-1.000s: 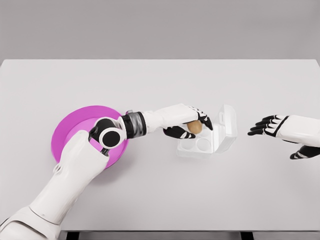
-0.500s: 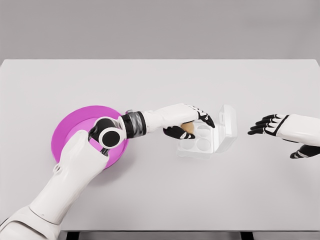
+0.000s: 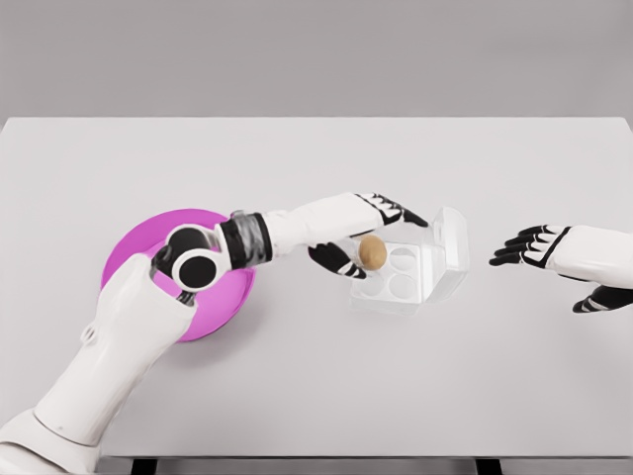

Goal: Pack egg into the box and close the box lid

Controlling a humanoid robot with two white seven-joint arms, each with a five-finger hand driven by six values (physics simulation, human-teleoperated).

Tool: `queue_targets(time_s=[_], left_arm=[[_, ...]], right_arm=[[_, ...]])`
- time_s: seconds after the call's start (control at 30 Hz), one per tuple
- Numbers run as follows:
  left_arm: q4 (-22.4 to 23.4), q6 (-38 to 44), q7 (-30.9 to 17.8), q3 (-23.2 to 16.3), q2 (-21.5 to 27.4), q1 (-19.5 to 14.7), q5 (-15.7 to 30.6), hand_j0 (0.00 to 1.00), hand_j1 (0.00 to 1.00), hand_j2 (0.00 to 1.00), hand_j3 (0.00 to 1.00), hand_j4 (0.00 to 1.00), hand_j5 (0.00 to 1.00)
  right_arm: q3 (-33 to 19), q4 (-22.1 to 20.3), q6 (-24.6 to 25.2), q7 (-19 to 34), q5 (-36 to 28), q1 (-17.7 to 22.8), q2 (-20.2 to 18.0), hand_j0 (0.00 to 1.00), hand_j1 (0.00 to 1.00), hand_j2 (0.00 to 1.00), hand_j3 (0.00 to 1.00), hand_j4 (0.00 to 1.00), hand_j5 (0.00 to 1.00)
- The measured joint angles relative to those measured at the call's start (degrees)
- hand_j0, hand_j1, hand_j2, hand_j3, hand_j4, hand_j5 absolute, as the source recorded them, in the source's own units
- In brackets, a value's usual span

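Observation:
A brown egg point(image 3: 372, 251) sits in the rear-left cup of the clear plastic box point(image 3: 404, 289), whose lid point(image 3: 451, 245) stands upright on the right side. My left hand point(image 3: 378, 236) hovers just over and left of the egg, open, with its fingers point(image 3: 398, 212) spread above it and the thumb point(image 3: 338, 260) beside the box's left edge. It no longer touches the egg. My right hand point(image 3: 521, 247) floats open to the right of the box, well apart from the lid.
A magenta plate point(image 3: 134, 259) lies on the white table point(image 3: 316, 376) at the left, partly hidden by my left forearm and elbow. The box's other cups hold nothing.
My left hand lowered the egg into the box's rear-left cup, opened, and drew back slightly left and upward. The right hand has not moved.

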Motion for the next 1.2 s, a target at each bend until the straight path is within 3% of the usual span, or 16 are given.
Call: queue_targets(time_s=[0.1, 0.2, 0.4, 0.57, 0.67, 0.83, 0.93, 1.2], left_arm=[[-5.3, -1.5, 0.0, 1.1, 6.7, 0.5, 6.3, 1.0, 1.0, 1.0, 1.0, 1.0, 1.0], [-9.4, -8.1, 0.0, 4.8, 14.2, 2.1, 13.0, 1.0, 1.0, 1.0, 1.0, 1.0, 1.0], [-11.1, -12.9, 0.0, 14.9, 26.2, 8.7, 23.6, 1.0, 1.0, 1.0, 1.0, 1.0, 1.0], [-9.9, -13.6, 0.0, 22.6, 29.1, 13.4, 25.3, 1.0, 1.0, 1.0, 1.0, 1.0, 1.0], [-8.7, -13.6, 0.0, 25.2, 30.5, 14.0, 25.4, 1.0, 1.0, 1.0, 1.0, 1.0, 1.0], [-7.8, -13.7, 0.0, 26.6, 31.3, 14.0, 25.3, 1.0, 1.0, 1.0, 1.0, 1.0, 1.0], [-7.7, -13.7, 0.0, 26.8, 31.4, 14.0, 25.3, 1.0, 1.0, 1.0, 1.0, 1.0, 1.0], [-7.6, -13.7, 0.0, 26.9, 31.5, 14.0, 25.3, 1.0, 1.0, 1.0, 1.0, 1.0, 1.0]], right_arm=[[-0.1, -0.1, 0.0, 0.0, 0.0, 0.0, 0.1, 1.0, 1.0, 1.0, 1.0, 1.0, 1.0], [-0.2, -0.3, 0.0, 0.0, 0.0, 0.0, 0.3, 1.0, 1.0, 1.0, 1.0, 1.0, 1.0], [-0.1, -1.2, 0.0, 0.0, -0.1, 0.0, 1.1, 1.0, 1.0, 1.0, 1.0, 1.0, 1.0], [0.1, -1.4, 0.0, 0.0, -0.1, 0.0, 1.9, 1.0, 1.0, 1.0, 1.0, 1.0, 1.0], [0.4, -1.5, 0.0, 0.0, -0.1, -0.1, 2.1, 1.0, 1.0, 1.0, 1.0, 1.0, 1.0], [0.8, -1.5, 0.0, 0.0, -0.1, -1.4, 3.7, 1.0, 1.0, 1.0, 1.0, 1.0, 1.0], [2.8, -1.5, 0.0, 0.0, -0.1, -4.9, 4.2, 1.0, 1.0, 1.0, 1.0, 1.0, 1.0], [6.1, -1.5, 0.0, 0.0, -0.1, -5.9, 5.2, 1.0, 1.0, 1.0, 1.0, 1.0, 1.0]])
